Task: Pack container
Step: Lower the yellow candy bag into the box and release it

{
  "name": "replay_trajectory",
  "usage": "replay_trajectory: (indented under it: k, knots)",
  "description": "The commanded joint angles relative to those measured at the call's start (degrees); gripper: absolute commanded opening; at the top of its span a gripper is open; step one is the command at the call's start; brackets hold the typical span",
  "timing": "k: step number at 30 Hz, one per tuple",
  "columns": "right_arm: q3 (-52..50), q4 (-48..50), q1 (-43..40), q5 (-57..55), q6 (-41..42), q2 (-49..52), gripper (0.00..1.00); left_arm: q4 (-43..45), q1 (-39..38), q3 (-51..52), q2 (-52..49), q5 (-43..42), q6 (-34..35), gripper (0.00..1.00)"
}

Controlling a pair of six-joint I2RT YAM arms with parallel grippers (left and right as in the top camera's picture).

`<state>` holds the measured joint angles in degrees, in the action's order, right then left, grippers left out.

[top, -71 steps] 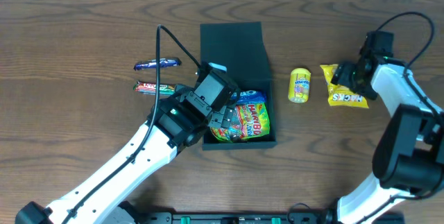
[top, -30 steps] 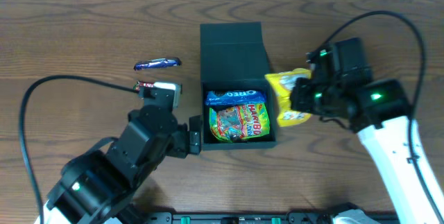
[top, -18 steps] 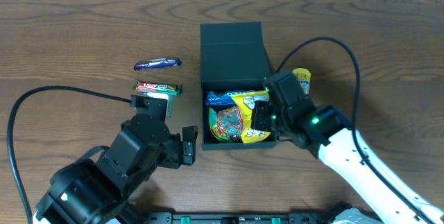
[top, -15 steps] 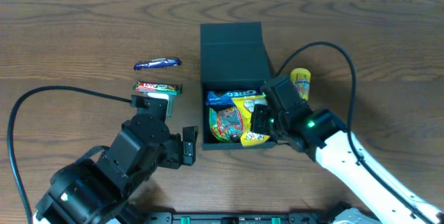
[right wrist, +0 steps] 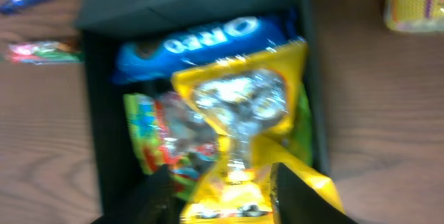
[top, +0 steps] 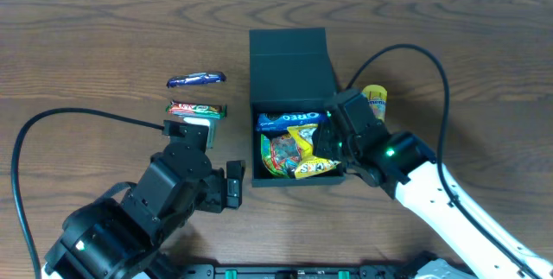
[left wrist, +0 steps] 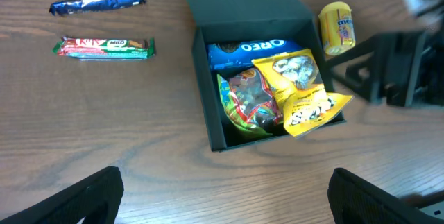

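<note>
Container (top: 289,59) mid-table (top: 86,37), dark matte box with its flap lid laid back toward 12 o'clock. Inside, at the 12 o'clock end, a blue packet (top: 289,121) marked OREO in white capitals. Below it, toward 6 o'clock, a multicoloured bag (top: 278,154), its lettering mostly covered and not readable. Across both, a yellow packet (left wrist: 300,89) with a clear window and dark lettering too blurred to read, its lower corner hanging over the box's 4 o'clock rim.

At 3 o'clock of the box, just beside it, a yellow tub (left wrist: 336,28) on its side, label seemingly m&m's, too small to confirm. At 9 o'clock, well apart from the box, a red-and-green bar (left wrist: 104,46) with white writing that cannot be made out; beyond that, toward 10 o'clock, a blue bar (left wrist: 97,3), print illegible.

Right gripper (right wrist: 223,203) reaching in over the box's 3 o'clock wall, wrist tipped downward, fingers (right wrist: 156,196) spread with the yellow packet between them; contact with it impossible to tell.

Left gripper (top: 233,184) low at 7 o'clock of the box, clear of it, pointed toward 3 o'clock, fingers spread wide with nothing between
</note>
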<state>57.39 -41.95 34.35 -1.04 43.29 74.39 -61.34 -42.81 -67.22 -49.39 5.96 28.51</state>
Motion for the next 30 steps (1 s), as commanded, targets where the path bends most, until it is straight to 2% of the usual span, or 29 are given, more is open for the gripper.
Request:
replay_trajectory:
  k: [1,2,3,21,25,30]
  knots:
    - [1.2,-0.3,0.4,2.2,-1.0,-0.7,0.13,-0.2,0.1,-0.3,0.2,-0.2,0.3,0.95]
    - [1.0,-0.3,0.6,2.2,-1.0,-0.4,0.04,-0.2,0.1,-0.3,0.2,-0.2,0.3,0.95]
    - [0.8,-0.2,0.8,2.2,-1.0,-0.2,0.02,-0.2,0.1,-0.3,0.2,-0.2,0.3,0.95]
    - [-2.6,4.5,1.2,-1.1,-1.0,17.7,0.01,-0.2,0.1,-0.3,0.2,-0.2,0.2,0.95]
    - [-1.2,4.9,1.2,1.4,-3.7,16.5,0.01,-0.3,0.1,-0.3,0.2,-0.2,0.3,0.95]
    - [4.3,1.7,1.2,2.9,-7.1,8.8,0.01,-0.8,0.1,-0.3,0.2,0.0,0.2,0.95]
